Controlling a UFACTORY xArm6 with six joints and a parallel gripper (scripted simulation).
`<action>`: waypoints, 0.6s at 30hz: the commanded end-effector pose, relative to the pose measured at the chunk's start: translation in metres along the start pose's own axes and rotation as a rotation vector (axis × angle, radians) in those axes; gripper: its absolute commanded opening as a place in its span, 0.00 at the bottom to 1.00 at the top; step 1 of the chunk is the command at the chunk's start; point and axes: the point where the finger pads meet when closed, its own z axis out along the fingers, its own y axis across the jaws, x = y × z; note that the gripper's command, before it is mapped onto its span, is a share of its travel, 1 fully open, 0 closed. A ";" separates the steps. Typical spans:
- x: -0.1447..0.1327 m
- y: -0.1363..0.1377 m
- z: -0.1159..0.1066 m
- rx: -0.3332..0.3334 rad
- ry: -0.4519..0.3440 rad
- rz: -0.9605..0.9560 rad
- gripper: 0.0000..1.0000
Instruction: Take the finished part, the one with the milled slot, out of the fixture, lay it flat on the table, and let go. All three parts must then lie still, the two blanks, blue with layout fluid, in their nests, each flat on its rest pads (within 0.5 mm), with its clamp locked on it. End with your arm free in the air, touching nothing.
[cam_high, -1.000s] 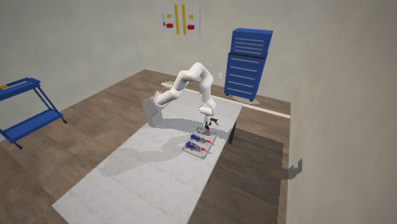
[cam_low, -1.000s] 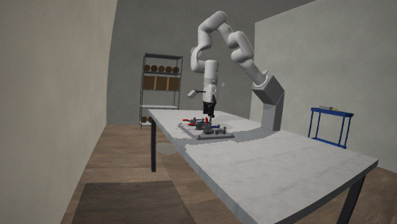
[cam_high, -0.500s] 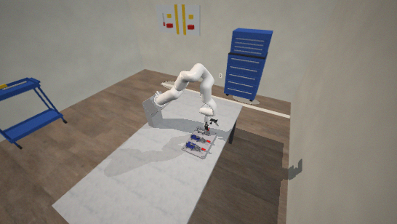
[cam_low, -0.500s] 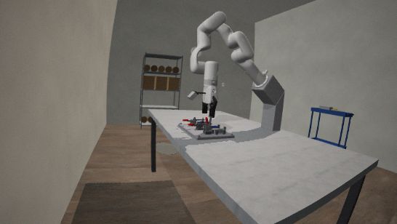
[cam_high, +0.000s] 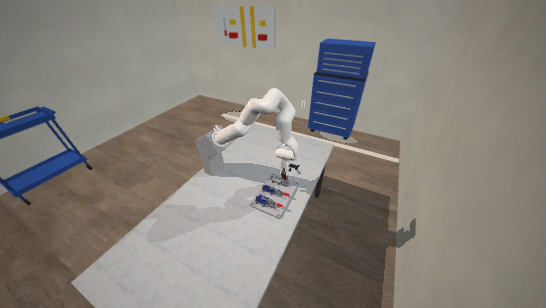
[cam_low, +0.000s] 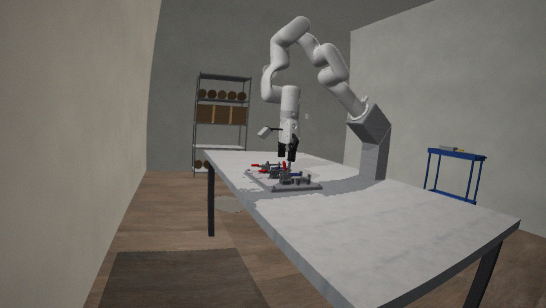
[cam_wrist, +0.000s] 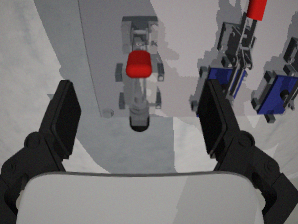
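Observation:
My gripper is open and empty. It hangs just above the far nest of the grey fixture plate. In the wrist view a clamp with a red handle lies between my fingers, and the handle points up at the camera. The grey finished part sits in that nest below it. Two blue blanks sit in the neighbouring nests.
The fixture stands near the long edge of the white table. The arm's grey base block stands on the table behind it. A blue tool cabinet, a blue cart and a shelf stand off the table.

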 end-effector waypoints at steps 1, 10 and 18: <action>0.000 0.000 0.000 0.001 0.002 0.000 1.00; -0.008 0.000 0.000 0.001 0.002 0.000 1.00; -0.027 0.000 0.000 0.001 0.002 0.000 1.00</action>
